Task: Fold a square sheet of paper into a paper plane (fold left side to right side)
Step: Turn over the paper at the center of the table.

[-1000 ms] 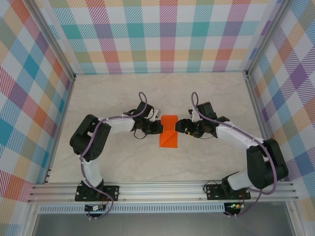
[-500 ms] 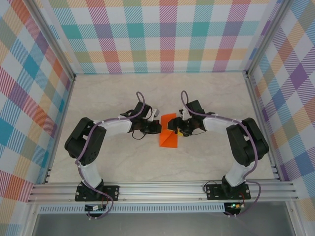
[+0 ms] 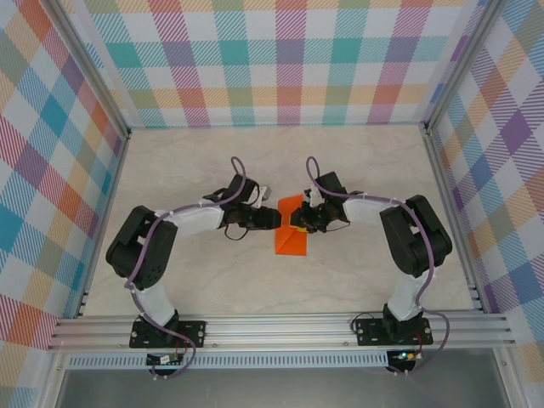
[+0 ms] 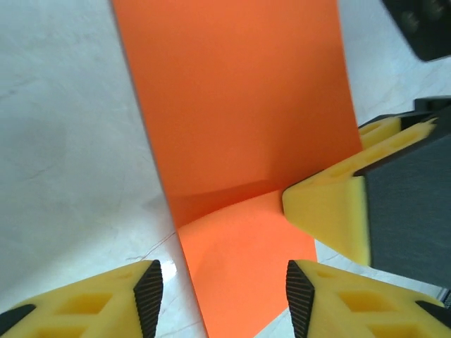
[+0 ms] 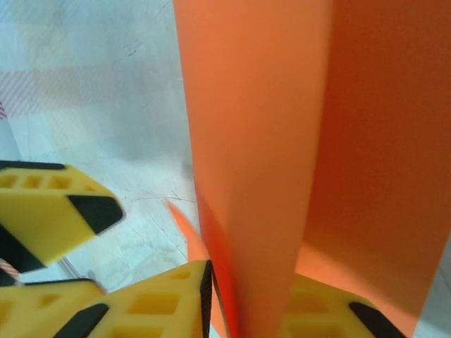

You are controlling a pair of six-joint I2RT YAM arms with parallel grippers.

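The square sheet of paper [image 3: 291, 241], bright orange and partly folded, lies at the table's middle between both grippers. My left gripper [image 3: 274, 218] sits at its left edge. In the left wrist view, the left gripper [image 4: 224, 299] stands open, its fingers straddling the near end of the paper [image 4: 239, 105] without pinching it. My right gripper [image 3: 299, 221] is over the paper's right side. In the right wrist view, the right gripper [image 5: 243, 306] is closing on a raised flap of the paper [image 5: 254, 141], which stands up from the table.
The pale marble table [image 3: 187, 161] is boxed in by plaid walls [image 3: 289, 59] at the back and sides. An aluminium rail [image 3: 280, 327] carrying the arm bases runs along the near edge. One right finger [image 4: 328, 211] sits close beside the left gripper.
My right gripper moved left onto the paper and started closing on its flap. My left gripper opened from shut and let go of the paper's left edge.
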